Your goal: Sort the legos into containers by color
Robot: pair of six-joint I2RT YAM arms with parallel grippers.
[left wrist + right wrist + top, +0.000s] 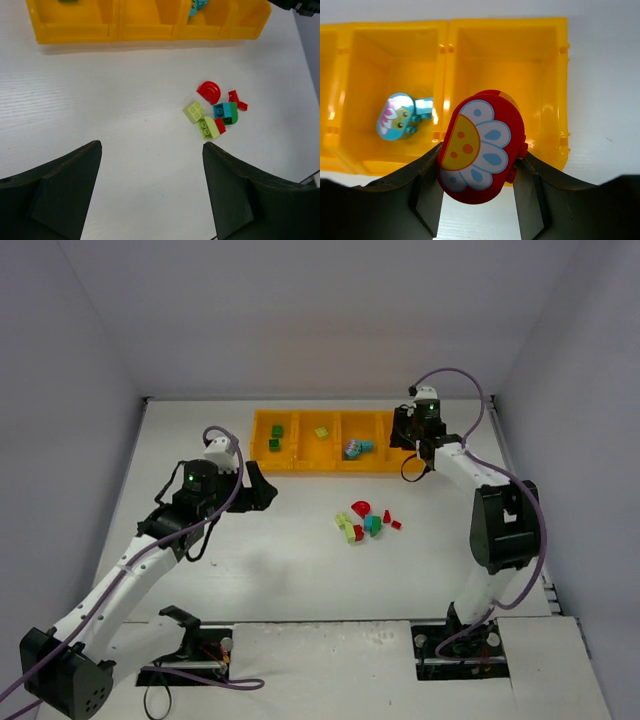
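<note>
A red flower brick (481, 147) is pinched by the right gripper (479, 167) above the tray's (505, 23) end box (530, 80), likely for reds. The left gripper (152, 146), spread, faces loose bricks (216, 113).

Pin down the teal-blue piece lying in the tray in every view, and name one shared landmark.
Top external: teal-blue piece in the third compartment from the left.
Left wrist: at the top edge, right of centre, mostly cropped.
Right wrist: left of centre, inside a compartment.
Shared landmark: the orange-yellow tray.
</note>
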